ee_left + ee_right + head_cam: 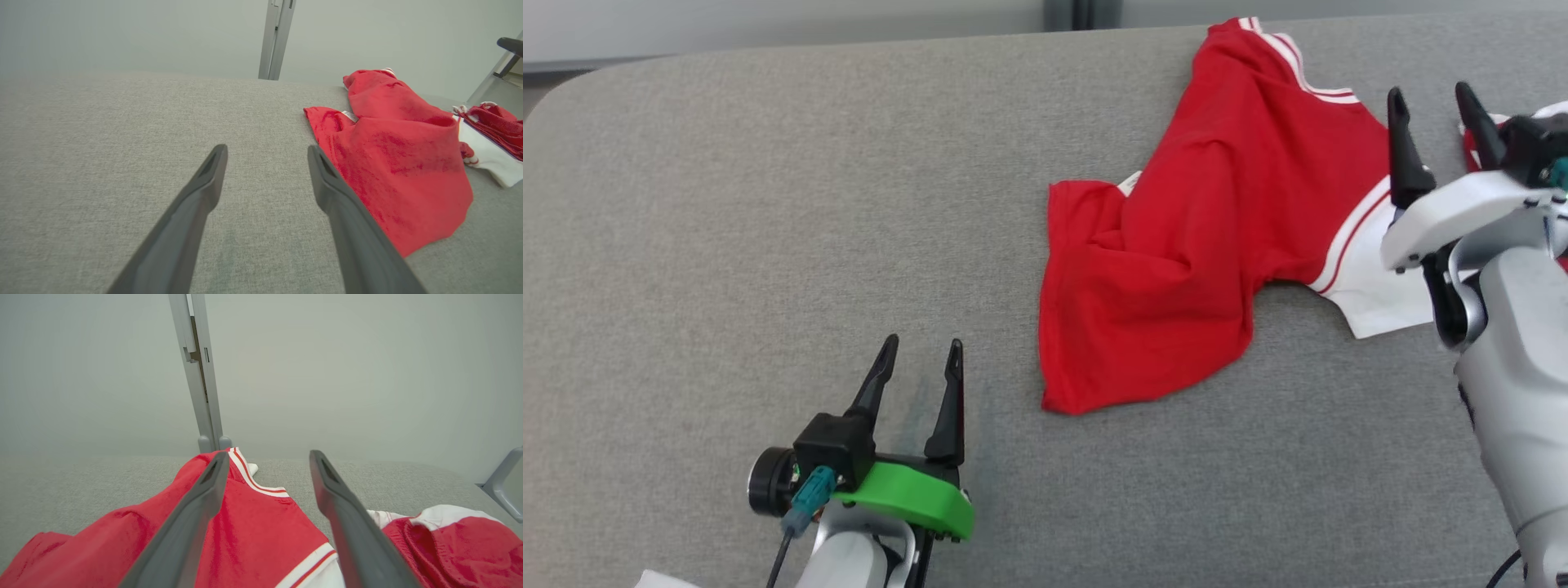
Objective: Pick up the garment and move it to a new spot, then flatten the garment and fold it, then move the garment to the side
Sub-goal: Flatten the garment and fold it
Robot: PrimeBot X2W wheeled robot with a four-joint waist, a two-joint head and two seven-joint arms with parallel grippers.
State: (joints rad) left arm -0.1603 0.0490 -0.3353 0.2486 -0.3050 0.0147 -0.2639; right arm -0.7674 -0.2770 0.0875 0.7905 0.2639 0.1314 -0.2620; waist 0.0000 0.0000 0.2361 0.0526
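Grey cloth surface (pixel 768 204) bears the crumpled red garment (pixel 1192 245) at its far right, light and limp, likely to sag, best pinched at the striped hem (pixel 1352 237); left gripper (pixel 924 343) and right gripper (pixel 1430 90) both gape empty.

The left end effector (pixel 266 152) hangs low over the grey fabric counter (pixel 102 163). Its two dark fingers (pixel 192 212) are spread wide, and between them there is only the bare counter. At about 2 o'clock from the fingertips lies the red garment (pixel 392 163), crumpled, with a small white label (pixel 350 116) near its far edge. Its near edge is just beside one finger; if they touch I cannot tell. At 3 o'clock lie a white part (pixel 490 157) and more red folds (pixel 496 122). At 12 o'clock a grey post (pixel 276 36) stands before the pale wall (pixel 122 32).
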